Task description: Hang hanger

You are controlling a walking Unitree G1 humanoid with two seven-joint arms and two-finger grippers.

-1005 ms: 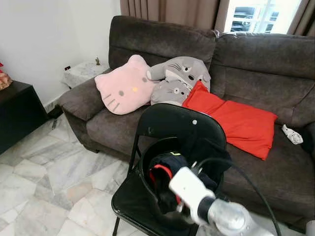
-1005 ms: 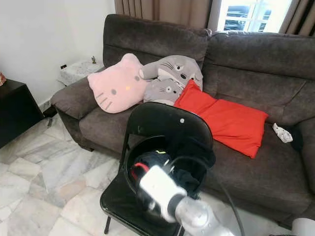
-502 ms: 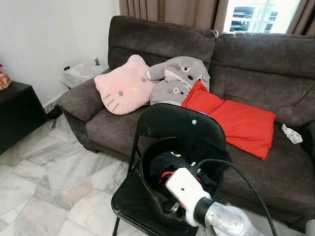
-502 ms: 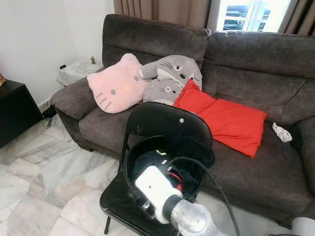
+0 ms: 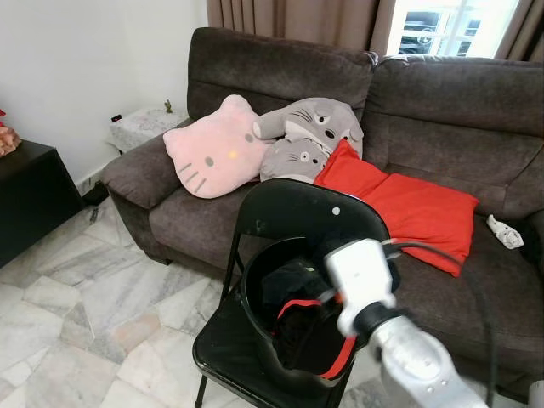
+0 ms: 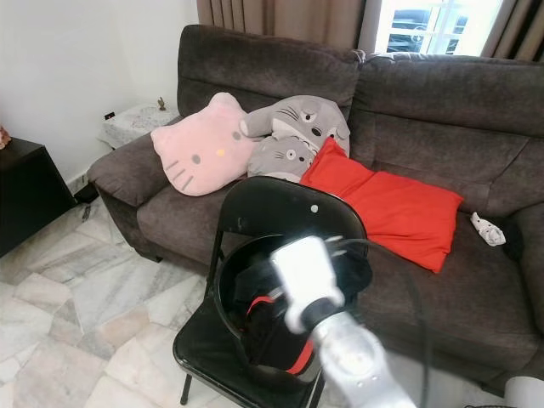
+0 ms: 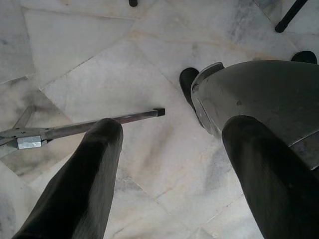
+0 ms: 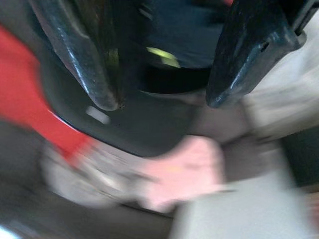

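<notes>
At nine o'clock of the head view a black cabinet is standing on the marble floor. The left pincer is hanging idle over that floor, its fingers well apart and gripping nothing. Toward eleven o'clock a pink cat cushion is leaning on the brown sofa, touching a grey plush cushion at twelve. At six o'clock a black folding chair is standing in front of the sofa. A dark garment with red trim is bunching in a round black bin standing on its seat. The hanger itself is not showing clearly; it is probably lying inside that bundle, though I cannot tell. The right arm is rising from five o'clock, its white wrist housing sitting in front of the chair's right edge. In the blurred wrist view the right pincer is pointing at the chair rim and the dark cloth with its fingers spread apart, and nothing is visibly clamped between them. At three o'clock a red cushion is lying flat on the sofa seat. The hanger is likely light and stiff, while the cloth is soft, floppy and apt to slide off. Taking hold at the neck just under the hook looks safest, because gripping fabric alone is risking a slip.
</notes>
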